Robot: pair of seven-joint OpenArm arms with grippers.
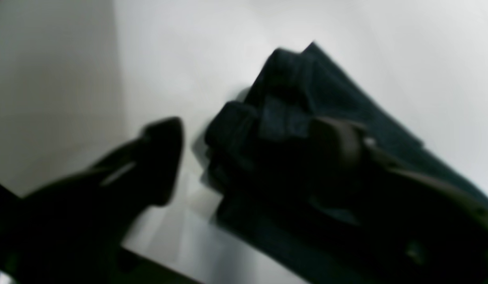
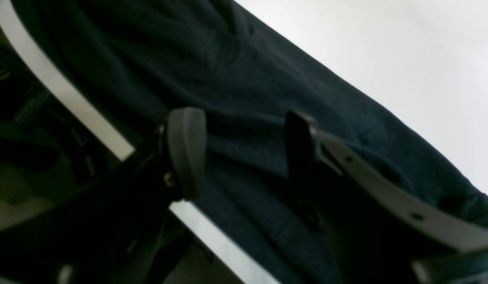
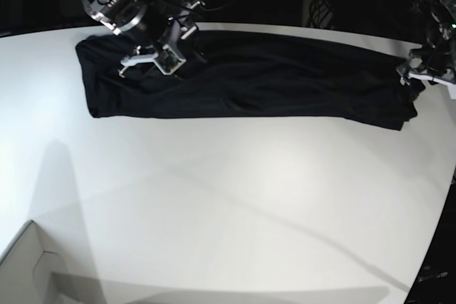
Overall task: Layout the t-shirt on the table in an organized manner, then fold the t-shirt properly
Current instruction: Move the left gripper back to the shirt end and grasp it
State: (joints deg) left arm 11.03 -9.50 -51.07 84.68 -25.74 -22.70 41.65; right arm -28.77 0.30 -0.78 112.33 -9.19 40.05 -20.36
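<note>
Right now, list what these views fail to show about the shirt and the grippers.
- Base view: the right gripper covers part of the t-shirt; jaw gap too small to read.
- Base view: the left gripper sits near the frame's edge, partly cut off.
- Left wrist view: motion blur smears the t-shirt's bunched end and the fingers.

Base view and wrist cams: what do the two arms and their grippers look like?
Both arms are black with white brackets near the wrists and black cables. The right gripper has a rounded dark-grey finger and a flat grey finger with screw holes. The left gripper has dark, tapered fingers, blurred.
</note>
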